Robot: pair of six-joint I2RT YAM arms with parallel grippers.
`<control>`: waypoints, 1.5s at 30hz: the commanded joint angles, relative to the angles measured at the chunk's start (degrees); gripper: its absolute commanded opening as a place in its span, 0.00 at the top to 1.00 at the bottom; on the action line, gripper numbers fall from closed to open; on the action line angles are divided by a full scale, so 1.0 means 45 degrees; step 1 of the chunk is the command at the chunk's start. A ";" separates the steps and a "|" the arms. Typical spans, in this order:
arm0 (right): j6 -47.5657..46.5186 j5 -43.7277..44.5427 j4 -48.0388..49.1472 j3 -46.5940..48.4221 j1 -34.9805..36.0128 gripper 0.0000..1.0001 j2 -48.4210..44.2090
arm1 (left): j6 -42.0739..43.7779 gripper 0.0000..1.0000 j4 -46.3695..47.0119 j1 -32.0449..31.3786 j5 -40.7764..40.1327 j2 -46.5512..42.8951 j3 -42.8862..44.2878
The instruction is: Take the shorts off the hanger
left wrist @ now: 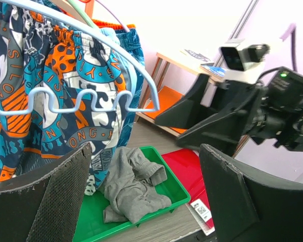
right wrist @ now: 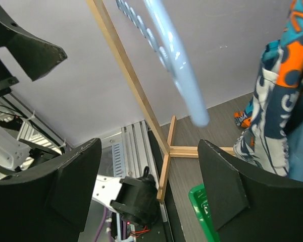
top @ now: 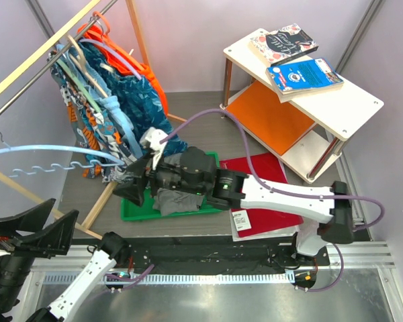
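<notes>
Near centre of the overhead view, grey shorts (top: 171, 200) lie crumpled in a green tray (top: 131, 211). Both right gripper (top: 136, 178) and left gripper (top: 28, 231) gape wide, empty. At eleven o'clock floral shorts (top: 121, 94) hang; probably best to pinch the waistband and slide it off gently.

In the top view the right arm's black wrist (top: 188, 173) covers most of the green plastic tray (top: 136, 209). Only a patch of the crumpled plain grey cloth shorts (top: 173, 201) lying in it shows. On the white label (top: 242, 220) just right of the tray, the print is too small to read. In the right wrist view, above the tray's corner, the pale blue plastic hanger (right wrist: 178, 65) is blurred. There the floral-print cloth shorts (right wrist: 280, 101) are cut off by the picture's edge.
</notes>
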 commanded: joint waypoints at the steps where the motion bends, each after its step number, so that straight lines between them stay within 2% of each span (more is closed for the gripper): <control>1: 0.0839 0.0805 0.0744 -0.1037 -0.0021 0.17 -0.2064 | 0.0037 0.14 0.0501 -0.0020 0.0093 -0.0045 -0.0027; 3: 0.0860 0.0375 0.0900 -0.1411 -0.0021 0.14 -0.2590 | 0.0056 0.14 0.0462 -0.0039 0.0093 -0.0084 -0.0086; 7: 0.0995 0.2729 0.0667 -0.1686 -0.0099 0.16 -0.3043 | -0.0003 0.14 0.0695 -0.0039 0.0210 -0.0182 -0.0261; 10: 0.1444 0.3207 0.0588 -0.1298 -0.0450 0.20 -0.2908 | -0.0042 0.14 0.0775 -0.0020 0.0328 -0.0163 -0.0262; 16: 0.1563 0.3070 0.0334 0.0400 -0.1250 0.37 -0.1775 | -0.0061 0.14 0.0580 -0.0020 0.0269 -0.0202 -0.0145; 17: 0.1582 0.3128 0.0141 0.0674 -0.1348 0.45 -0.1251 | -0.0080 0.14 0.0560 -0.0020 0.0231 -0.0260 -0.0145; 20: 0.1544 0.2993 -0.0387 0.1924 -0.1798 0.58 -0.0119 | -0.0100 0.14 0.0521 -0.0020 0.0250 -0.0241 -0.0067; 24: 0.0609 0.2798 -0.1265 0.3700 -0.1857 0.59 0.1365 | -0.0042 0.14 0.0326 -0.0020 0.0230 -0.0124 0.0206; 28: 0.0586 0.2505 -0.2029 0.5382 -0.1857 0.59 0.2443 | 0.0095 0.14 0.0189 -0.0020 0.0191 -0.0006 0.0499; 37: 0.0235 0.3129 -0.2147 0.6184 -0.1857 0.59 0.3869 | 0.0037 0.14 0.0130 -0.0117 0.0152 -0.0045 0.0500; 45: -0.0019 0.3403 -0.2185 0.7473 -0.1935 0.55 0.4983 | 0.0037 0.14 -0.0065 -0.0157 0.0035 0.0013 0.0832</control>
